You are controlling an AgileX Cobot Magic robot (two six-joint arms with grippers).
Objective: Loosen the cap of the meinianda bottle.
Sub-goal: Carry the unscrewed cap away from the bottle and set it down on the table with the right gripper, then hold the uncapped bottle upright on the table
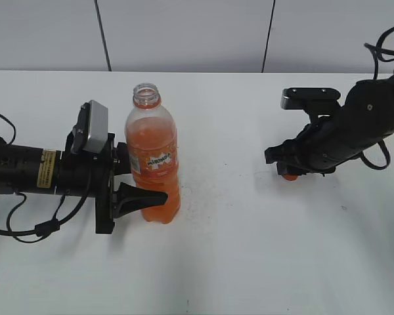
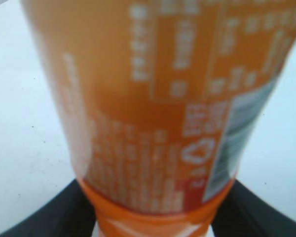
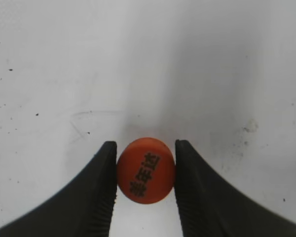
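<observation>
The meinianda bottle (image 1: 153, 157) stands upright on the white table, left of centre, with its neck open and no cap on it. My left gripper (image 1: 148, 178) is shut on the bottle's lower body; in the left wrist view the blurred orange label (image 2: 158, 98) fills the frame between the two black jaws (image 2: 153, 219). The orange cap (image 3: 146, 170) is off the bottle and sits between the fingers of my right gripper (image 3: 145, 165), lettering up, low over the table. In the exterior view the cap (image 1: 289, 176) shows under the right gripper (image 1: 287, 169), well right of the bottle.
The white table (image 1: 236, 249) carries faint dark specks. A grey panelled wall (image 1: 184, 33) runs along its far edge. Black cables hang from both arms at the left and right edges.
</observation>
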